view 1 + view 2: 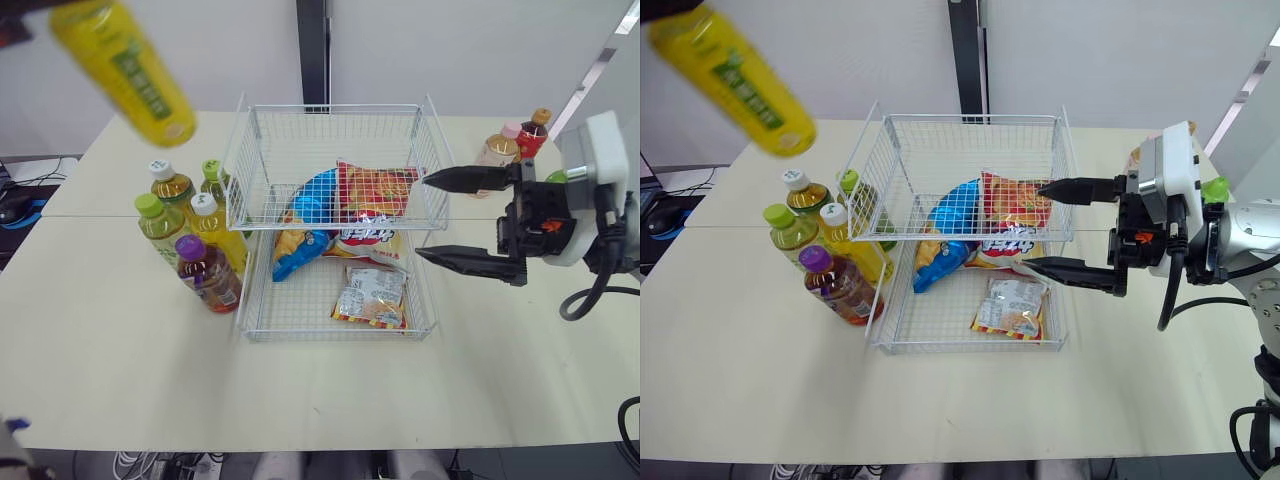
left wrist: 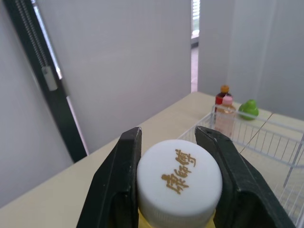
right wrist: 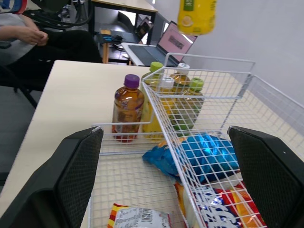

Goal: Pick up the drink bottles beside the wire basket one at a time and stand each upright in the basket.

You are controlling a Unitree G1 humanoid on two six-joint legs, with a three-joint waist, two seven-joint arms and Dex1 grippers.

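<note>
**Bottle aloft, left of basket**

The left pincer [image 2: 172,138] was clamped on the white cap [image 2: 179,180] of a yellow plastic drink bottle [image 1: 125,65]. The bottle hung high and tilted, its base slanting down toward the white wire basket [image 1: 335,108] to its right. The right pincer [image 1: 422,217] gaped empty at the basket's right wall.

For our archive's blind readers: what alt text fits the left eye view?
A yellow bottle hangs tilted high above the left of the table. Below, five bottles stand left of a wire basket holding snack bags, and the right pincer is open at the basket's right wall.
</note>
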